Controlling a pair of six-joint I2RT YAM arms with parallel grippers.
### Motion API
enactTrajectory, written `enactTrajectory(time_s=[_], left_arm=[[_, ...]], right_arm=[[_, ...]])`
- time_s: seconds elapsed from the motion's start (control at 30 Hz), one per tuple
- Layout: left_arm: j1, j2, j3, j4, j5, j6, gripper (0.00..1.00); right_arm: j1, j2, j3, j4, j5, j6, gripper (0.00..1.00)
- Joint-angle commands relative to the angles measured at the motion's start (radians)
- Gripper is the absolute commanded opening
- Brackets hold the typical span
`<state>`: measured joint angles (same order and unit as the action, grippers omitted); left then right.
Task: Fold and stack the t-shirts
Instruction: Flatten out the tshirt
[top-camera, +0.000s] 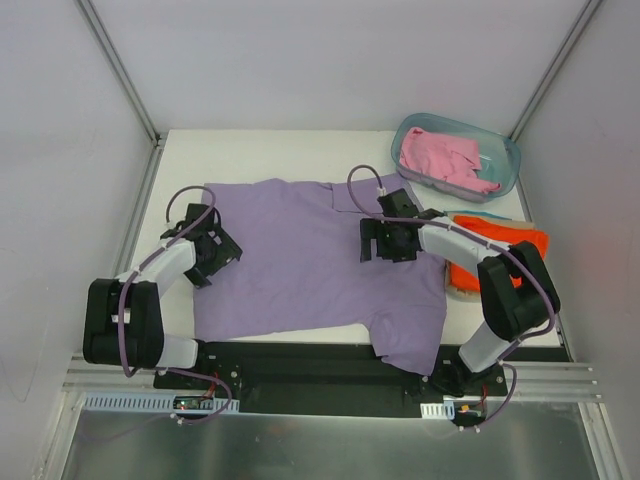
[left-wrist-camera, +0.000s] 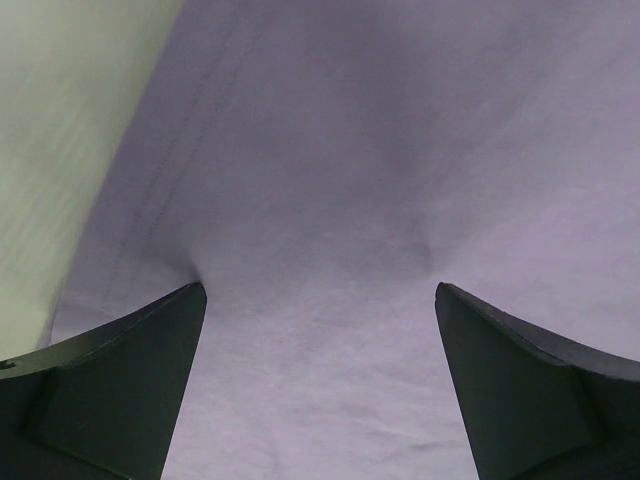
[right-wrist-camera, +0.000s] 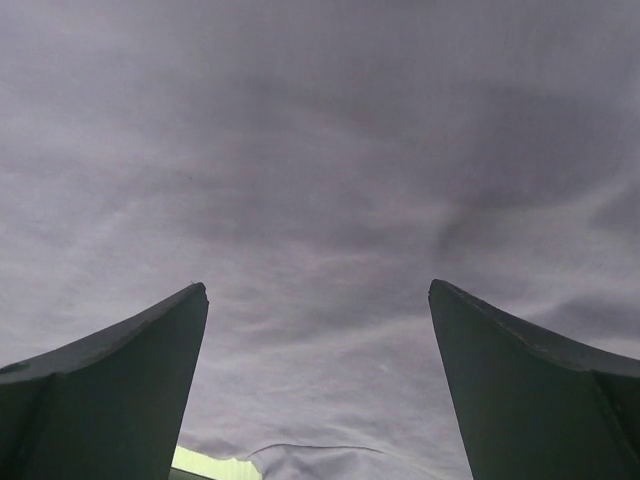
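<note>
1. Purple shirt (top-camera: 300, 270): lies spread flat on the white table (top-camera: 250, 150), covering most of it. One sleeve, at the shirt's near right corner, hangs over the table's near edge onto the front rail (top-camera: 300, 368). In the left wrist view a stitched hem line runs along the shirt's left edge, with bare table beyond it.

2. Left gripper (top-camera: 212, 252) (left-wrist-camera: 320, 287): positioned over the shirt's left edge. Its fingers are spread wide and hold nothing. A small pucker in the cloth sits by one fingertip; whether the two touch cannot be determined.

3. Right gripper (top-camera: 385, 241) (right-wrist-camera: 318, 285): positioned over the shirt's right half, near the collar. Its fingers are spread wide and hold nothing. Purple cloth fills nearly its whole wrist view.

4. Orange shirt (top-camera: 505, 243): lies folded just beside the purple shirt's right edge, partly under the right arm.

5. Teal shirt (top-camera: 490, 217): visible only as a thin strip at the orange shirt's far edge.

6. Pink shirt (top-camera: 445, 160): lies crumpled in the plastic tub (top-camera: 511, 160), beyond the purple shirt's far right corner and apart from it.

7. Markings: any print on the small green board (top-camera: 188, 403), below the purple shirt on the front rail, is too small to read.
</note>
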<state>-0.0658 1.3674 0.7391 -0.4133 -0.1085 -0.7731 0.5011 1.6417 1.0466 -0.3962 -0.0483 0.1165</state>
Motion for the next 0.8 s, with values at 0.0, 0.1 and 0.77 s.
enactTrajectory(time_s=[0.0, 0.1, 0.77], left_arm=[[0.060, 0.012, -0.081, -0.004, 0.012, -0.081, 0.99], [0.122, -0.016, -0.124, -0.004, 0.021, -0.091, 0.99], [0.245, -0.413, -0.063, -0.111, 0.042, -0.066, 0.99]], right_arm=[[0.042, -0.034, -0.077, 0.023, 0.042, 0.080, 0.96], [0.089, -0.062, -0.112, 0.017, 0.033, 0.098, 0.96], [0.188, -0.208, 0.133, -0.167, 0.179, 0.065, 0.96]])
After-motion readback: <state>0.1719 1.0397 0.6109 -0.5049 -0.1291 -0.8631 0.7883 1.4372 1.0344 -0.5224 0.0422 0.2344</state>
